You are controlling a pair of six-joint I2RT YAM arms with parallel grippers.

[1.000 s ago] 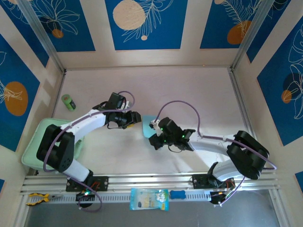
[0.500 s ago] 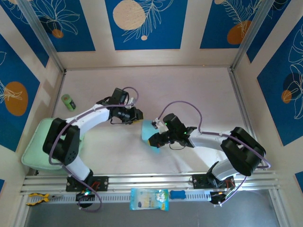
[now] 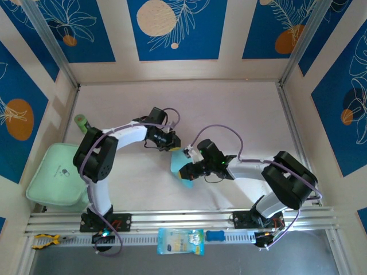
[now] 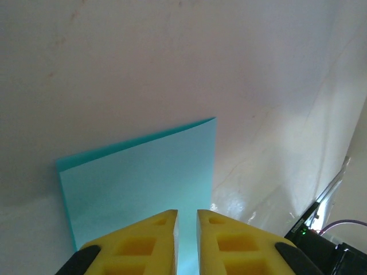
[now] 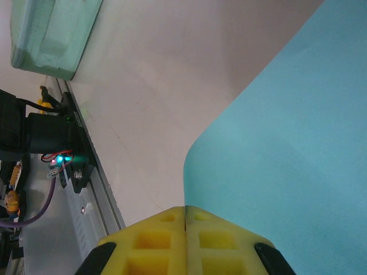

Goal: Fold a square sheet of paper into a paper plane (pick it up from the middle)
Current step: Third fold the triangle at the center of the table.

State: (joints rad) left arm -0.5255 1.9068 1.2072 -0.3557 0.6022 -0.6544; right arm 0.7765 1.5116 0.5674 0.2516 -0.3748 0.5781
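Note:
The square sheet of paper [image 3: 178, 165] is light cyan and sits mid-table between the two arms, raised and curved. My right gripper [image 3: 187, 171] holds its near part. In the right wrist view the yellow fingers are pressed together at the tips [image 5: 185, 208], and the sheet [image 5: 287, 126] spreads out from them. My left gripper [image 3: 174, 146] is at the sheet's far edge. Its fingers [image 4: 187, 213] stand a narrow gap apart over the doubled sheet [image 4: 143, 183], and cyan shows through the gap.
A pale green tray [image 3: 54, 180] lies at the left beside the left arm's base, with a small green cylinder [image 3: 82, 121] behind it. On the front rail lie a blue-and-yellow packet [image 3: 180, 240], a small blue piece [image 3: 214, 235] and a yellow clamp [image 3: 45, 240]. Walls enclose the table.
The left arm has swung right to the sheet's far edge, and its jaws have narrowed. The right gripper has turned with the sheet in it, exposing more of it.

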